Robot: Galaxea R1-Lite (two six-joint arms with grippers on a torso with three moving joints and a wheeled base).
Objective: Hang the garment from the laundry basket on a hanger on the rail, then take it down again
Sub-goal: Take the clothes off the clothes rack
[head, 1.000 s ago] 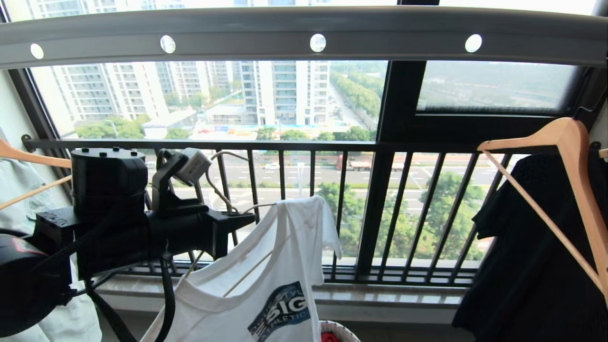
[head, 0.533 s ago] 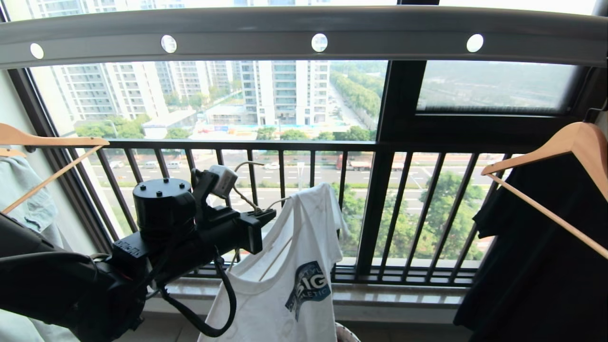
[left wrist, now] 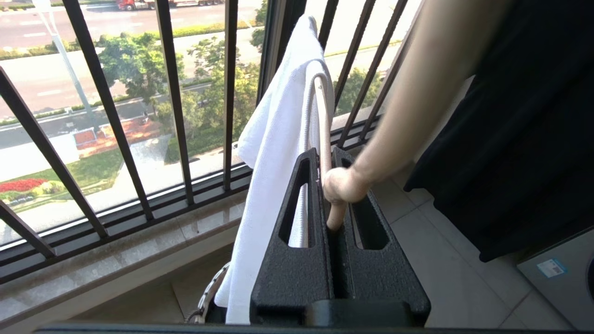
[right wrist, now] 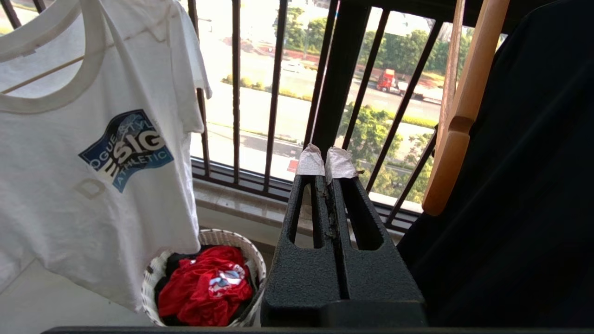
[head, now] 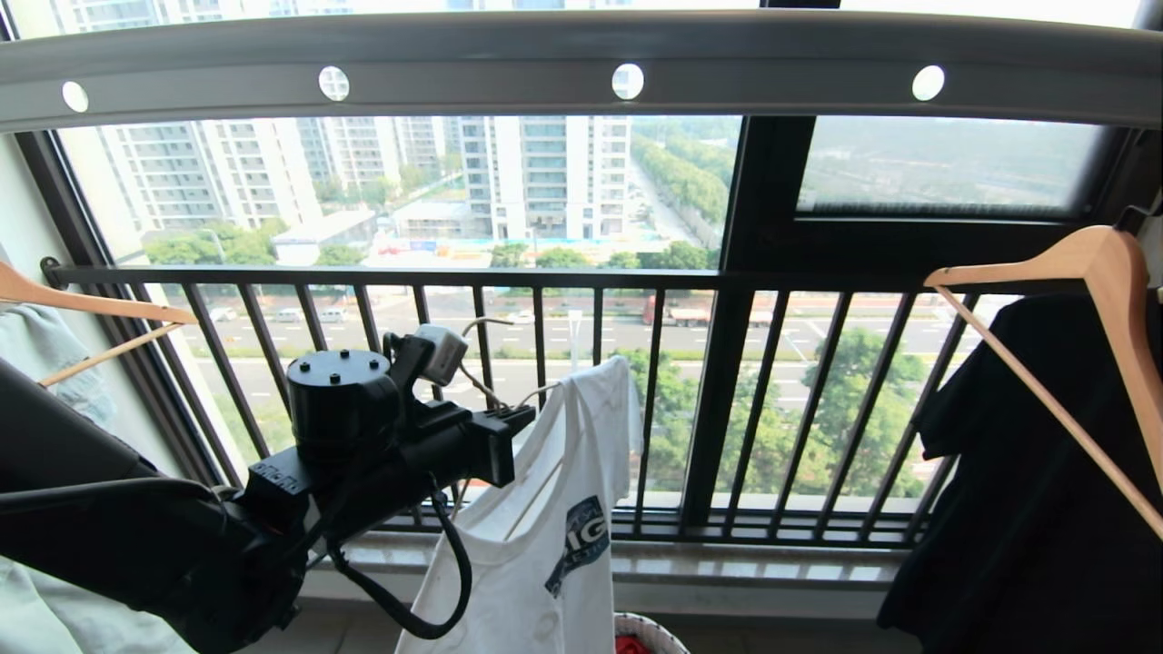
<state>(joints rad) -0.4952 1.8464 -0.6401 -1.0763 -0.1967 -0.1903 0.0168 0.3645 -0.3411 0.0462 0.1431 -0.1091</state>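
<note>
The grey rail [head: 581, 50] with round holes spans the top of the head view. Below it, at lower left, my left gripper [head: 522, 418] [left wrist: 330, 155] is shut on the cream hanger [left wrist: 323, 116], whose rod stands pinched between the jaws. The white T-shirt garment [head: 545, 545] [left wrist: 278, 130] [right wrist: 93, 162] with its blue chest graphic hangs from that hanger, well below the rail and before the window bars. The white woven laundry basket [head: 654, 625] [right wrist: 253, 253] stands on the floor under it. My right gripper [right wrist: 325, 160] is shut and empty, low on the right, outside the head view.
A red garment [right wrist: 204, 283] lies in the basket. A black garment [head: 1027, 472] hangs on a wood hanger [head: 1090, 263] at the right. A pale denim jacket [head: 36, 354] on another wood hanger [head: 91, 304] hangs at the left. Black window bars [head: 581, 277] close the front.
My left arm has carried the hanger and T-shirt to the right, and the shirt has turned more edge-on. The wood hangers at both sides have swung.
</note>
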